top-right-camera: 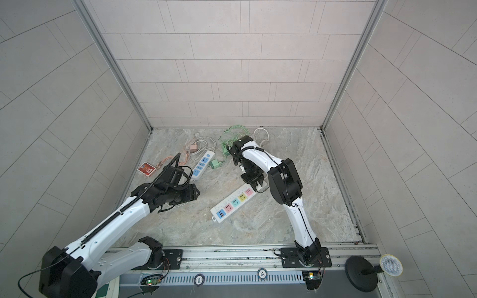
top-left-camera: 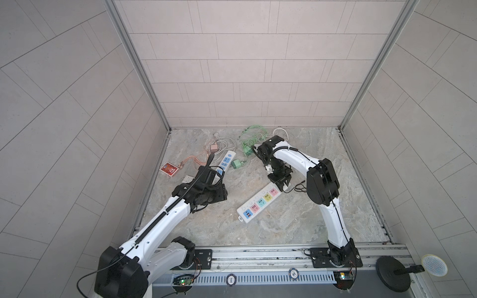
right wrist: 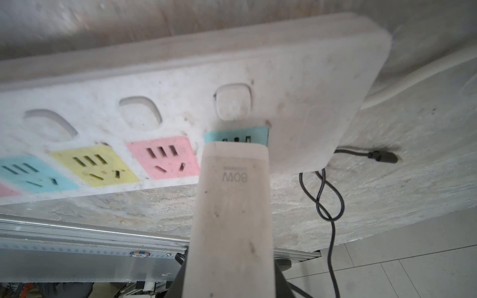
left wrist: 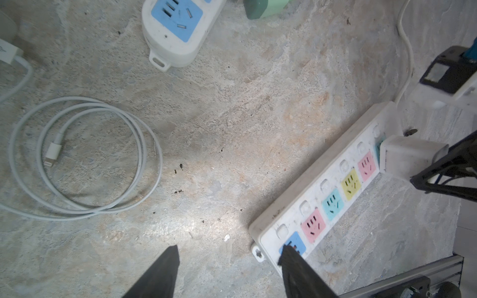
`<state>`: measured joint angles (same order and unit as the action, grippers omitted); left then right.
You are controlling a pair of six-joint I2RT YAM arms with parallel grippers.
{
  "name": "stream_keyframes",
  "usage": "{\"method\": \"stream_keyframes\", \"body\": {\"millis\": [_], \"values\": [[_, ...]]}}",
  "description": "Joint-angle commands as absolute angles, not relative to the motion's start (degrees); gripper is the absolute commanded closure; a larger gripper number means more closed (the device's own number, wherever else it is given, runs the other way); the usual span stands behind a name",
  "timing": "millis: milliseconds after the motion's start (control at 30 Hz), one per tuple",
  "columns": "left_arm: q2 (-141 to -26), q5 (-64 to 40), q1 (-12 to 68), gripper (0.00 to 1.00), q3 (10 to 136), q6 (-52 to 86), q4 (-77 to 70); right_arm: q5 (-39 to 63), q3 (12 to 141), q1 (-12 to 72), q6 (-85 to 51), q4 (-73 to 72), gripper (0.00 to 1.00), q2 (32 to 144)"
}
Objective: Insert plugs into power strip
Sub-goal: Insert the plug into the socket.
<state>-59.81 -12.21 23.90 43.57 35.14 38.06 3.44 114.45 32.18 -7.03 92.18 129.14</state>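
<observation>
- Marbled tabletop (top-left-camera: 284,232), tiled walls around it.
- Left gripper (left wrist: 229,249): jaws apart and empty over bare tabletop. A coiled cable (left wrist: 85,160) lies to one side of them, and the blue end of the strip (left wrist: 322,206) is near the other.
- Small strip (left wrist: 175,28) and green plug (top-left-camera: 235,164) lie beyond those jaws; the strip's visible sockets are empty.
- Right gripper (top-left-camera: 282,186): jaws narrow, clamping the white plug (right wrist: 232,219). Its nose is at the strip's end teal socket (right wrist: 237,135); whether it is seated, I cannot tell. The neighbouring sockets are empty.
</observation>
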Motion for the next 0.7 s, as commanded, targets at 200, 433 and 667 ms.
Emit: {"method": "stream_keyframes", "body": {"millis": [200, 433, 667], "values": [[-60.23, -12.43, 23.65, 0.3, 43.23, 35.09, 38.94, 3.34, 115.77, 32.27, -5.89, 91.27, 1.0, 140.38], [-60.76, -14.25, 23.64, 0.31, 43.68, 34.48, 39.7, 3.43, 122.07, 32.35, -6.13, 92.7, 1.0, 143.67], [-60.6, -14.24, 23.62, 0.31, 43.6, 34.28, 39.99, 2.72, 125.19, 33.27, -6.33, 92.82, 0.91, 143.08]]}}
